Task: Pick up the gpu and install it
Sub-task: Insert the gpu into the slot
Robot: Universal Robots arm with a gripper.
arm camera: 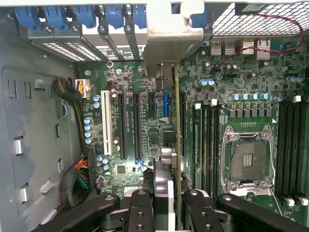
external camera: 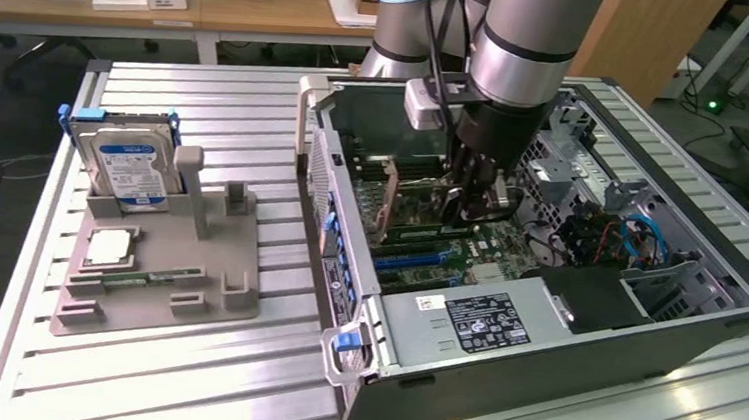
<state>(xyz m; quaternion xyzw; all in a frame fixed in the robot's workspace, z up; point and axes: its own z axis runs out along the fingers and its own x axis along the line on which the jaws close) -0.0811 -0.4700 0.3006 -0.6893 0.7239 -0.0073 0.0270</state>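
Well, look round your gripper first. It hangs inside the open case, low over the board, with the power supply near it on the camera's side. From the wrist you see the board's long slots running side by side, a white one among the black. The bare CPU socket lies off to one side, and a bundle of cables sits by the case wall. Blue clips line the openings in the end wall. Out on the table, well apart from the case, the hard drive stands upright in the grey holder.

Your fingers are clamped on the gpu, one on each face. You see it edge-on (so little of either face shows): a thin green edge, a grey cooler on one side, and a silver bracket at the far end, up against those openings. It stands upright over the slots; whether it has reached one, you cannot tell.
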